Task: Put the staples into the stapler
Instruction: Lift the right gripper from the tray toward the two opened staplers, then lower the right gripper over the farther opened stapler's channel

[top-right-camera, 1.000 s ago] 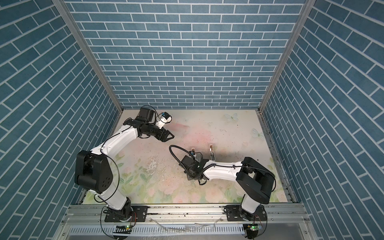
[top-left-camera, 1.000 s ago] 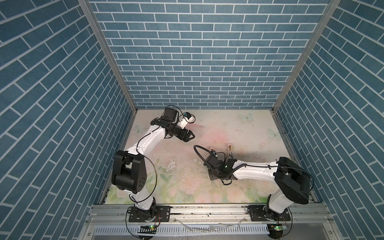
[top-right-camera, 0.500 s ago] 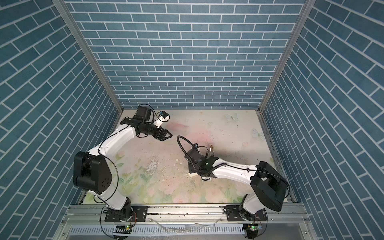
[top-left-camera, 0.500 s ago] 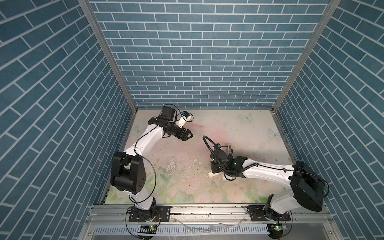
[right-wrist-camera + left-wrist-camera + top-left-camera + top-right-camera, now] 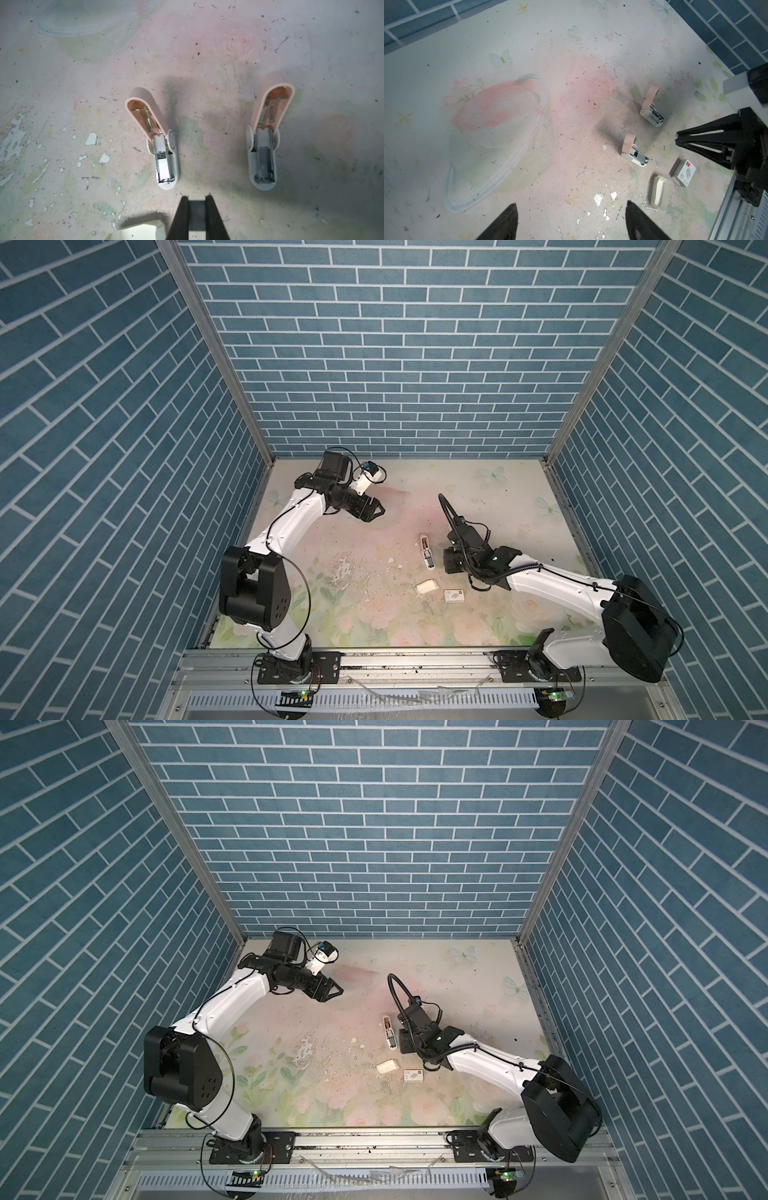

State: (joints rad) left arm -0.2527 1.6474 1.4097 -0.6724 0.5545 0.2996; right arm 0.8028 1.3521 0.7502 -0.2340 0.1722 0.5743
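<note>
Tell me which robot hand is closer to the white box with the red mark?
Right. The right gripper hovers close by the white box, on its far side; the left gripper hangs far off, back left.

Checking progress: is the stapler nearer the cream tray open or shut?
Open. The stapler has its pink lid swung up off the base, baring the metal channel.

Open stapler (image 5: pixel 167 164), second stapler (image 5: pixel 263 160) beside it, pink lids (image 5: pixel 145 104) raised, tool (image 5: pixel 196 207) pinched nearly together nearby
</note>
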